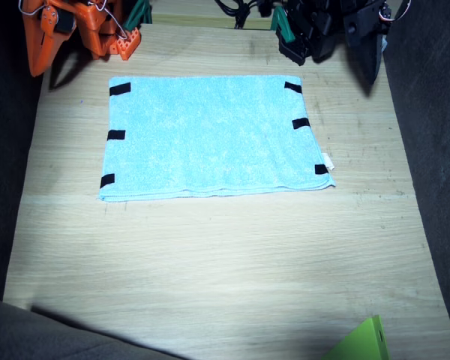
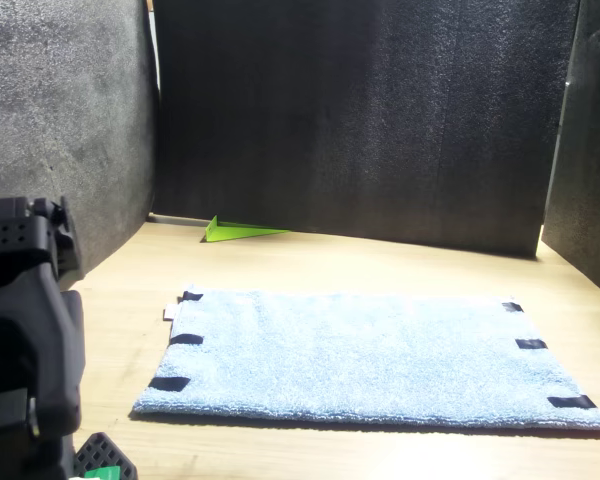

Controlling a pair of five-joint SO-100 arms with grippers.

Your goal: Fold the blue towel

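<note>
The blue towel (image 1: 214, 139) is lying flat on the table (image 1: 210, 262); nothing is being gripped. Left gripper (image 1: 289, 41) and right gripper (image 1: 127, 41) are being kept back, jaw state unclear.

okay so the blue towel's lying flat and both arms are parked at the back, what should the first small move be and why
Probably bring one gripper, say the right gripper, down to the nearest corner of the blue towel. The towel lies flat and already doubled over on the table, and both arms sit back behind its far edge, touching nothing.
</note>
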